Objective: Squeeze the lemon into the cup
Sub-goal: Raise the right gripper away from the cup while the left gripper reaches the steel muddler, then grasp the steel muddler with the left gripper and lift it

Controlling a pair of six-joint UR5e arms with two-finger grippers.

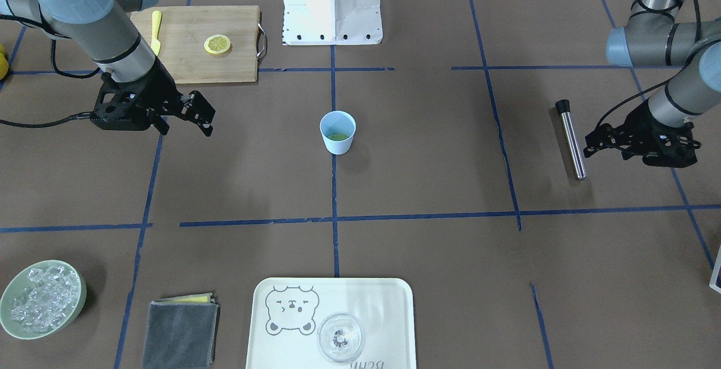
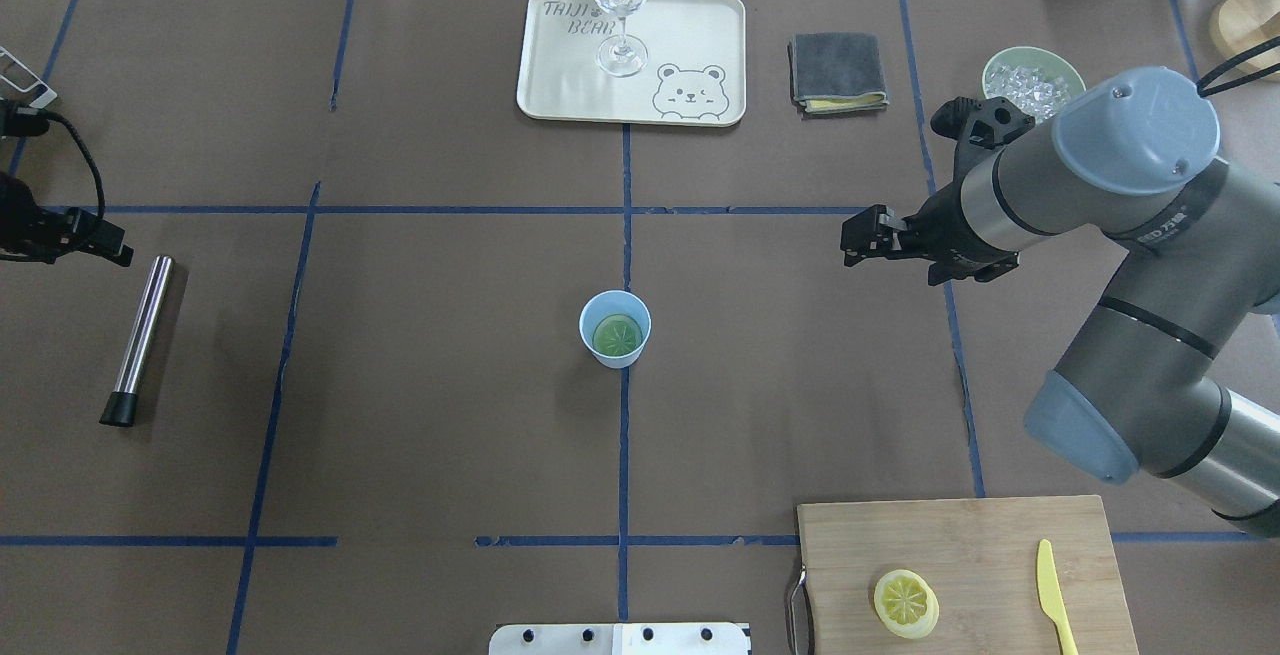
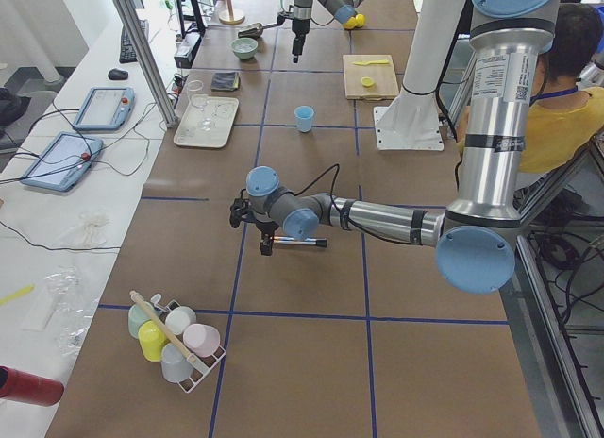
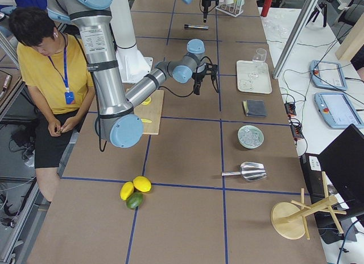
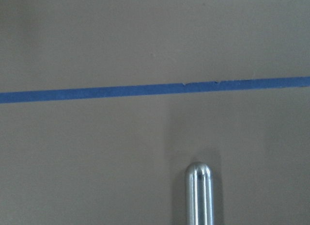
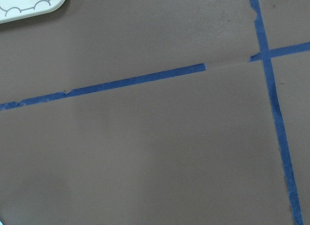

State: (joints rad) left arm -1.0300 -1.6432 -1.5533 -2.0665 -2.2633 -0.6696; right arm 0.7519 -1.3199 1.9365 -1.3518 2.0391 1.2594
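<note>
The light blue cup (image 1: 338, 132) stands upright at the table's middle, also in the overhead view (image 2: 615, 328); a greenish round slice lies inside it. The lemon (image 1: 217, 44), a pale yellow slice, lies flat on the wooden cutting board (image 1: 225, 65), also seen from overhead (image 2: 906, 603). My right gripper (image 1: 208, 121) hovers empty between board and cup, jaws wide apart (image 2: 850, 247). My left gripper (image 1: 587, 149) is far from the cup, beside a steel rod (image 1: 572, 141), fingers wide apart and empty (image 2: 122, 253).
A yellow plastic knife (image 1: 156, 31) lies on the board. A bear-print tray (image 1: 383, 301) carries a clear glass (image 1: 339, 337). A green bowl of ice (image 1: 42, 298) and a grey cloth (image 1: 179, 332) sit on the side away from the person. The robot base (image 1: 332, 8) stands behind the cup.
</note>
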